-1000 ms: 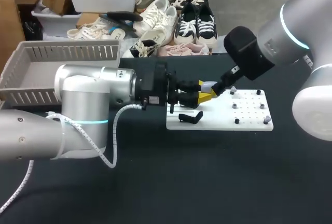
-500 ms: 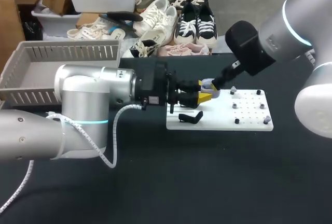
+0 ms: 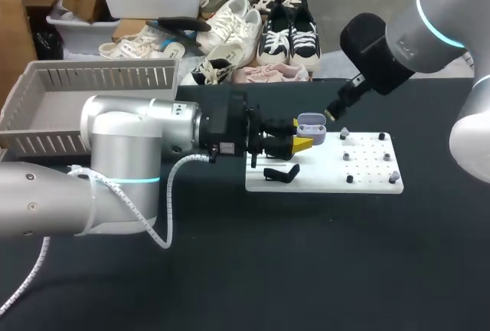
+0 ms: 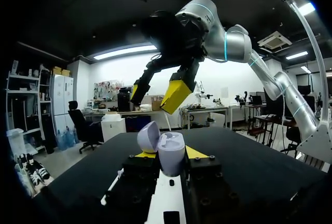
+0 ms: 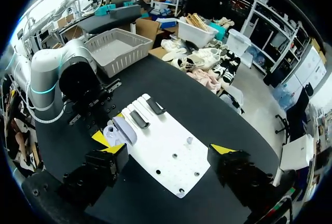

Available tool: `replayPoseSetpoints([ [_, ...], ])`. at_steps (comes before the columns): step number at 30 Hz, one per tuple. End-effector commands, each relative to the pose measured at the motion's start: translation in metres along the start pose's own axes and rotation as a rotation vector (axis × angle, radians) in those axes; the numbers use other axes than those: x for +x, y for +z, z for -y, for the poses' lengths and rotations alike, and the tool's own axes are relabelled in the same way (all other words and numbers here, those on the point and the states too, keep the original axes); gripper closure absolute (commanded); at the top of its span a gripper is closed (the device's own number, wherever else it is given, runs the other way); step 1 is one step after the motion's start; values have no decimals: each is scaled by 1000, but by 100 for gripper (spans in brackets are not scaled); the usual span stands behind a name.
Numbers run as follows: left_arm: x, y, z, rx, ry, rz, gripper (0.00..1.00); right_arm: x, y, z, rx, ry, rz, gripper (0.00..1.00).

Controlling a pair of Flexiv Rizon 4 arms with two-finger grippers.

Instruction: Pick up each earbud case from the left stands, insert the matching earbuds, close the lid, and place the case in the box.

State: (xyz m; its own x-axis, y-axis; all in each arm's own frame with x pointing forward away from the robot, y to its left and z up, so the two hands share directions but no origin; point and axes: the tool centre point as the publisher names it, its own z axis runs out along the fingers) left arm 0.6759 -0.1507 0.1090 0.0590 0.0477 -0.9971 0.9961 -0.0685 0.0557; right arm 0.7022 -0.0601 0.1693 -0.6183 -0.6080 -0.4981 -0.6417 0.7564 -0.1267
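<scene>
– Right gripper [image 3: 334,109] has pulled up and back off the case [image 3: 310,126]. A second ago my tips were right at it, now they're well apart.
– Fingers?
– Right ones spread wide, nothing in them. Left gripper [image 3: 300,135] is pinching the case from both sides and hasn't shifted.
– Where's the case exactly?
– Held over the left end of the white board [image 3: 367,172], upright, lid [image 4: 149,136] tipped open. Black stands [image 3: 279,172] are just beside it on the board.
– Earbuds in?
– Can't tell, the inside is too small to read. My guess from the retreat is that the lid was just opened.
– So next?
– Probably fetch an earbud, and later press the lid shut. It's not closed yet. After that the left arm carries the case to the grey box [image 3: 76,109], well off to the left.
</scene>
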Motion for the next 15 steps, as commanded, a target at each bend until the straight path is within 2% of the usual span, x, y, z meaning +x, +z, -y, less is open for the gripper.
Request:
replayPoseSetpoints([
  [1, 0, 0, 1, -5, 1, 0, 100, 19, -22, 0, 196, 3, -47, 0],
  [6, 0, 0, 1, -5, 1, 0, 100, 42, -26, 8, 236, 35, -134, 0],
  [15, 0, 0, 1, -5, 1, 0, 100, 82, -9, 9, 219, 119, -309, 0],
])
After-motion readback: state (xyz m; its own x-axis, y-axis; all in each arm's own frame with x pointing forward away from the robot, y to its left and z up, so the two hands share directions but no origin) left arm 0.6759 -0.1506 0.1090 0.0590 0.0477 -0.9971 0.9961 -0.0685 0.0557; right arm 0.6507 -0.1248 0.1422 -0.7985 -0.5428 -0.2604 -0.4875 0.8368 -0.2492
